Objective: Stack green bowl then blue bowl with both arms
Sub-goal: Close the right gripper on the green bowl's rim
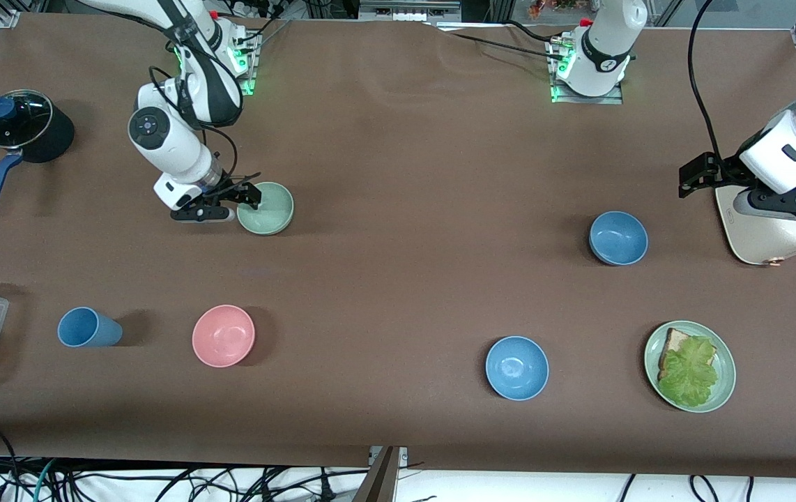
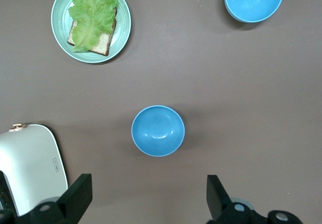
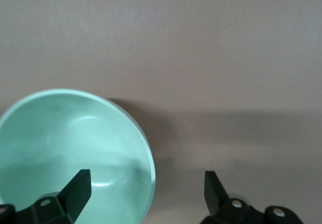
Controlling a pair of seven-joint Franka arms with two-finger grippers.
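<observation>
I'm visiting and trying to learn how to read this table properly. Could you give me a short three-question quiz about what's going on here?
1. True or false: the right gripper is open, with one finger inside the green bowl.
2. Which bowl lies nearer the front camera: (a) the blue bowl or (b) the lighter sky-blue bowl?
3. Fill in: the left gripper hangs open in the air, and its wrist view looks down on the ____ bowl.

Key: 1. True; the rim sits between the fingers. 2. (b). 3. Blue.
</observation>
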